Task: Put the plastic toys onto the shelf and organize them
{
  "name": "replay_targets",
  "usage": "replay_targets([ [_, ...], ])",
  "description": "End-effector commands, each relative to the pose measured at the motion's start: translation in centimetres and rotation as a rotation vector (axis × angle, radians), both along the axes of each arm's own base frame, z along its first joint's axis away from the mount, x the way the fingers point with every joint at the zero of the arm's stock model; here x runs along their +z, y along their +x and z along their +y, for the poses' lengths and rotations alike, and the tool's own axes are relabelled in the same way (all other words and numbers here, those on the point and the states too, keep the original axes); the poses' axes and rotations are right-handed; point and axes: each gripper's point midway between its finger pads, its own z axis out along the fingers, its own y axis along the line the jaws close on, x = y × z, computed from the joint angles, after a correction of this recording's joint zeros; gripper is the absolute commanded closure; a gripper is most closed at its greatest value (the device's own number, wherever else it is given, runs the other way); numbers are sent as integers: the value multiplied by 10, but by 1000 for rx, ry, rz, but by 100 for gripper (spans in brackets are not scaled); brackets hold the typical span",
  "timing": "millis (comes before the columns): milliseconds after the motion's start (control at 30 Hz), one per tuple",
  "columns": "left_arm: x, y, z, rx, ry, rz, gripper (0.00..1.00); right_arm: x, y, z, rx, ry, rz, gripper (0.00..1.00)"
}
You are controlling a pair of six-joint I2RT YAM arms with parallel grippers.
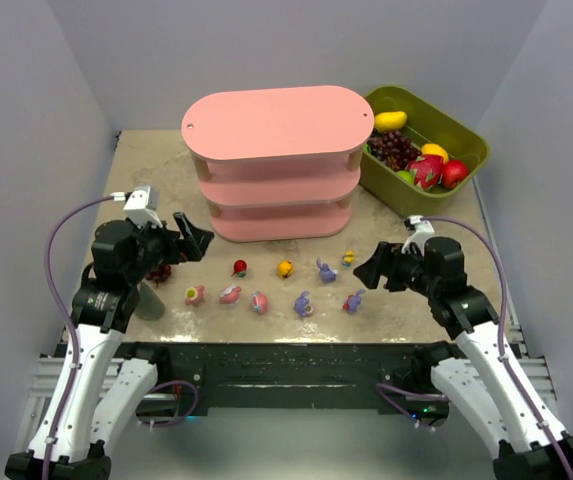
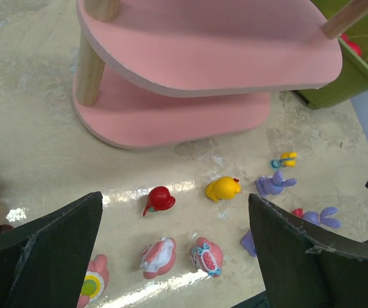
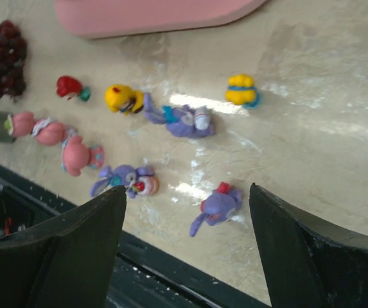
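Note:
The pink three-tier shelf (image 1: 271, 160) stands at the back middle, with nothing showing on its boards. Nine small toys lie in two rows in front of it: a red one (image 1: 239, 267), an orange-yellow one (image 1: 285, 268), a small yellow one (image 1: 348, 258), three pink-and-white ones (image 1: 230, 294) and three purple bunnies (image 1: 304, 304). My left gripper (image 1: 191, 240) is open and empty, above and left of the pink toys (image 2: 158, 256). My right gripper (image 1: 371, 270) is open and empty, hovering over the rightmost purple bunny (image 3: 217, 206).
An olive-green bin (image 1: 469, 135) with fake fruit stands at the back right beside the shelf. A dark red grape bunch (image 1: 158, 272) lies under my left arm. The table's near edge (image 3: 171, 269) runs just below the front row of toys.

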Motion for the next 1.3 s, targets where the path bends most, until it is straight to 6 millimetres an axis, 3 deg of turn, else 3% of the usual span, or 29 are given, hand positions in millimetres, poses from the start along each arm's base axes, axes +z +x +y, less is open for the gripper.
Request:
replay_targets([
  [0, 12, 3, -10, -63, -29, -80, 0, 43, -14, 49, 228, 115, -199, 19],
  [67, 13, 4, -10, -60, -25, -86, 0, 52, -19, 65, 294, 151, -257, 19],
  [300, 20, 5, -13, -83, -28, -106, 0, 25, -36, 110, 485, 118, -252, 25],
  [367, 22, 4, -14, -87, -27, -110, 0, 17, -35, 117, 497, 121, -249, 33],
  [500, 28, 3, -14, -89, -28, -129, 0, -10, -41, 125, 528, 122, -238, 43],
  [667, 30, 4, -14, -90, -26, -136, 0, -18, -39, 135, 508, 118, -246, 43],
  [933, 28, 6, -13, -85, -19, -132, 0, -55, -36, 144, 487, 10, -182, 40],
  [1100, 29, 6, -12, -86, -14, -138, 0, -66, -36, 148, 469, -46, -183, 48],
  [1267, 32, 5, -10, -81, -5, -149, 0, -78, -37, 151, 474, -105, -174, 46],
])
